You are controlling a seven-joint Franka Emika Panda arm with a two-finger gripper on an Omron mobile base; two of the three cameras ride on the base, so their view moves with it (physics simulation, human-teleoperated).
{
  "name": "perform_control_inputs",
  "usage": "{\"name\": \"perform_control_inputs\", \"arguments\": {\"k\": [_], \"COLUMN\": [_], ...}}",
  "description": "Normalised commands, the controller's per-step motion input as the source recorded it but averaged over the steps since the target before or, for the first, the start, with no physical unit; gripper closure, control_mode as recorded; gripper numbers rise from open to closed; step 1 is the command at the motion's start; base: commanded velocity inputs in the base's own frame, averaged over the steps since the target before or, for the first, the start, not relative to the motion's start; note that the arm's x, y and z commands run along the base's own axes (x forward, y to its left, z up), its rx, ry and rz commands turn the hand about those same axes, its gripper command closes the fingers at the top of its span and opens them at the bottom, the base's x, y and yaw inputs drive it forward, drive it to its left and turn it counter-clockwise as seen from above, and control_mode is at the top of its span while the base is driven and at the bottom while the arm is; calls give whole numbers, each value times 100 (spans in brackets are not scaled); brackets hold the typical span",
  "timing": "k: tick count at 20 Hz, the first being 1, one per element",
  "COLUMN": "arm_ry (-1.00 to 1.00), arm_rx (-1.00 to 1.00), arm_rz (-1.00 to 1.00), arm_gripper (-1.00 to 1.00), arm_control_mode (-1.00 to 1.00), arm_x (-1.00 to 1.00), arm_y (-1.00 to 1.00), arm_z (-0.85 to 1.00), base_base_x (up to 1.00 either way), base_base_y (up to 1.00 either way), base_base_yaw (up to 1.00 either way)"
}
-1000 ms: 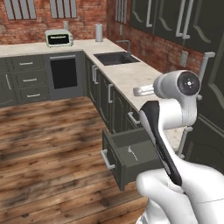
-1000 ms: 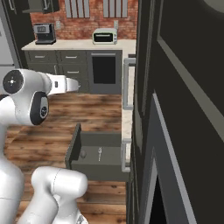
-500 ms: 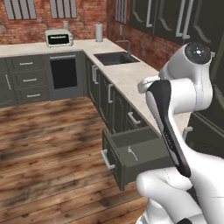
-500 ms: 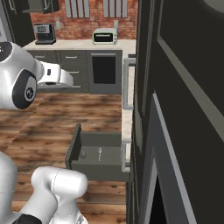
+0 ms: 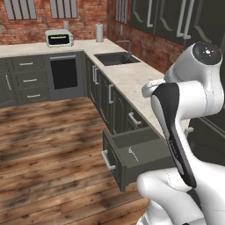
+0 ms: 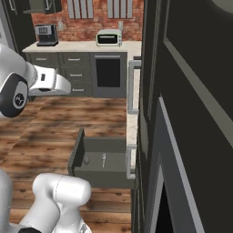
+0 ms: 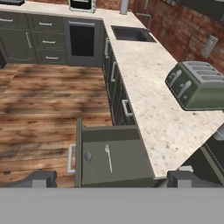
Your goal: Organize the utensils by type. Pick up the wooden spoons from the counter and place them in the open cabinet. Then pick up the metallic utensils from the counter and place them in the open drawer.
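Dark grey open drawer (image 7: pixel 114 159) holds two metallic utensils: one thin silver fork (image 7: pixel 108 157) and one short dark-grey metal spoon (image 7: pixel 88 160), lying side by side, apart. Both also show in the right base view, fork (image 6: pixel 103 159), spoon (image 6: pixel 86 159). One green four-slot toaster (image 7: pixel 195 85) sits on the beige speckled stone tabletop (image 7: pixel 148 83). End effector (image 7: pixel 111 178) hovers above the drawer, fingers spread wide, holding nothing. Versus half a second ago: arm has swung further up and back; drawer unchanged.
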Motion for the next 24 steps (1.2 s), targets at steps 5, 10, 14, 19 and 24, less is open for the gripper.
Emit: {"name": "perform_control_inputs", "arguments": {"k": [5, 10, 14, 19, 24], "arm_ry": [0, 0, 0, 1, 0], "arm_rx": [0, 0, 0, 0, 0], "arm_rz": [0, 0, 0, 0, 0], "arm_gripper": [-100, -100, -100, -100, -100], "arm_control_mode": [-100, -100, -100, 100, 100], "arm_x": [0, 0, -4, 0, 0], "arm_y": [0, 0, 0, 0, 0], "arm_z": [0, 0, 0, 0, 0], "base_base_x": [0, 0, 0, -18, -35], "base_base_y": [0, 0, 0, 0, 32], "base_base_yaw": [0, 0, 0, 0, 0]}}
